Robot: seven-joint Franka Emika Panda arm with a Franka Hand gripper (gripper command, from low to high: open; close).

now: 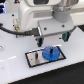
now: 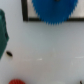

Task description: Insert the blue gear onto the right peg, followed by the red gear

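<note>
The blue gear (image 1: pixel 51 52) lies flat on the part of the grey plate (image 1: pixel 34 59) toward the exterior view's right. I cannot tell whether a peg passes through its hole. One thin dark peg (image 1: pixel 37 57) stands bare on the plate's other part. My gripper (image 1: pixel 52 35) hangs above the gear, open and empty, its teal fingers wide apart. In the wrist view the blue gear (image 2: pixel 52 10) shows over the plate's black rim (image 2: pixel 25 18), with one teal finger (image 2: pixel 4 35) at the edge. The red gear (image 2: pixel 16 81) lies on the white table, partly cut off; it is hidden in the exterior view.
The plate rests on a white table (image 1: pixel 15 70). A cable (image 1: pixel 7 30) runs along the arm at the exterior view's left. A small dark speck (image 2: pixel 9 54) lies on the table beside the finger.
</note>
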